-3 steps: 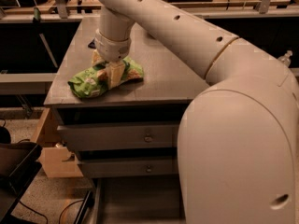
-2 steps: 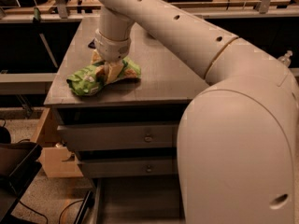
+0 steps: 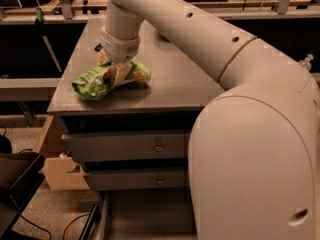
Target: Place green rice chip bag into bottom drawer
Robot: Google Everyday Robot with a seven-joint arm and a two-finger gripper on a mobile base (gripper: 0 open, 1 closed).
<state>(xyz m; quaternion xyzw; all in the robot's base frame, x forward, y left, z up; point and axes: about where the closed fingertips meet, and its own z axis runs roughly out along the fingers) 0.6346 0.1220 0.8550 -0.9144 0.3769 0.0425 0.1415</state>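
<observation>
The fingers (image 3: 121, 73) of the gripper (image 3: 116, 75) point straight down and are pinched in on the middle of the green rice chip bag (image 3: 92, 84), one pale finger on each side of it, with the bag crumpled between them. The bag lies lengthwise near the front left corner of the cabinet top (image 3: 170, 89), its bright green end towards the left edge and its other end, with the pictured chips, towards the middle. Whether it rests on the top or hangs just clear of it is hard to tell from this angle.

The bottom drawer (image 3: 150, 216) stands pulled out below the cabinet's front edge. Its flat grey floor shows, and its right part is hidden behind the robot's body (image 3: 255, 174). Above it the top drawer (image 3: 120, 146) and the middle drawer (image 3: 130, 180) are pushed in, each with a small knob.

A small dark thing (image 3: 98, 47) lies near the left edge of the top, behind the gripper. The arm (image 3: 190, 29) crosses over the back right of the top. On the floor left of the cabinet stand a cardboard box (image 3: 55, 159) and a black bin (image 3: 17, 176)
</observation>
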